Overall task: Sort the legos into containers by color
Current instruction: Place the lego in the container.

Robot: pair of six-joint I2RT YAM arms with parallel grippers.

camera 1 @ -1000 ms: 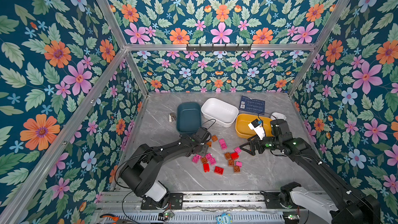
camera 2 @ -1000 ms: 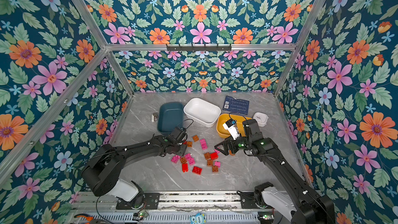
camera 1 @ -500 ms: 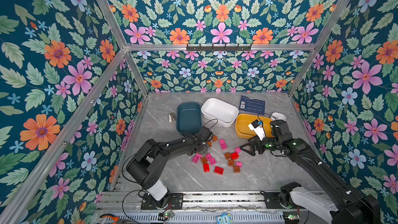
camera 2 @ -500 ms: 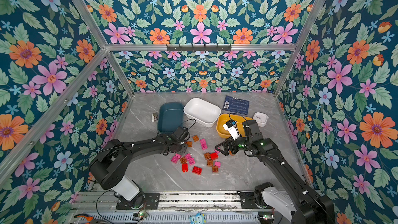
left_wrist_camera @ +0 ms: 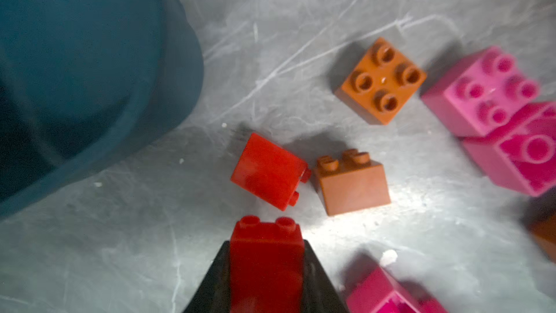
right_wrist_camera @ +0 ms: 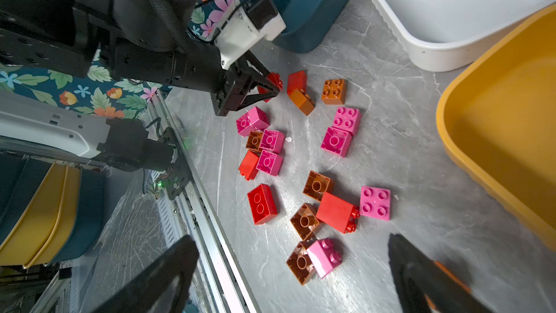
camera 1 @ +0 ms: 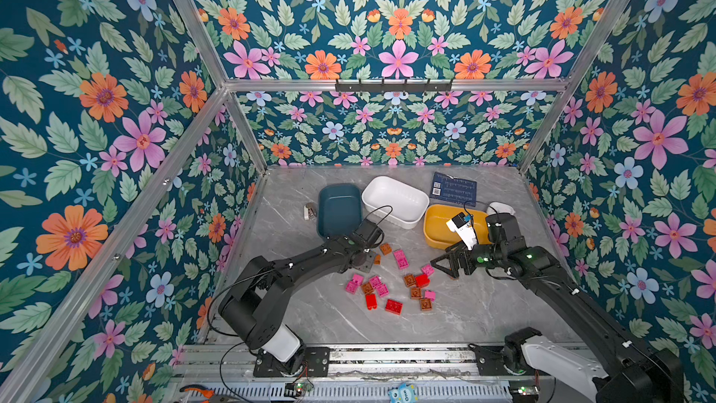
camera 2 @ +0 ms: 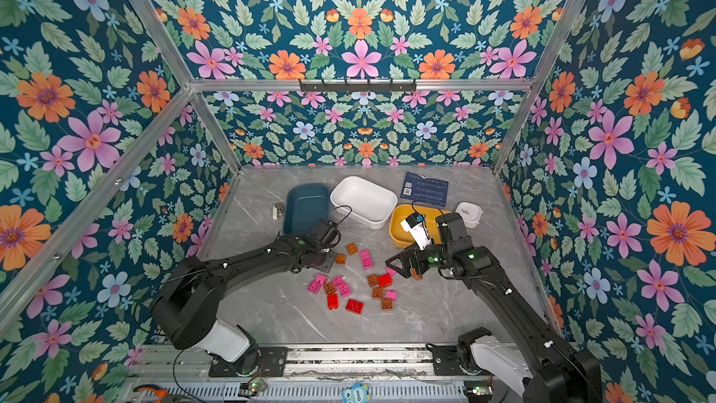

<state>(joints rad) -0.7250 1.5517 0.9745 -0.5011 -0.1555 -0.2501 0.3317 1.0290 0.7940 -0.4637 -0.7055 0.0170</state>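
Left gripper [left_wrist_camera: 264,245] was clamped on a red lego brick [left_wrist_camera: 264,269] near the teal bin [left_wrist_camera: 90,70]. Right gripper [camera 1: 443,267] stood wide open near the yellow bin [camera 1: 430,226]. Other legos [camera 1: 393,306] lay scattered on the surface [camera 1: 317,315].

From the scattered small studded plastic bricks [camera 1: 421,280] on my grey marbled counter [camera 1: 329,315], I read the dark teal oblong plastic bin [camera 1: 337,207] at eleven o'clock, the white ribbed plastic bin [camera 1: 395,199] at twelve and the yellow oblong plastic bin [camera 1: 438,226] at one. The flat dark blue printed card [camera 1: 454,189] lies behind the yellow one.
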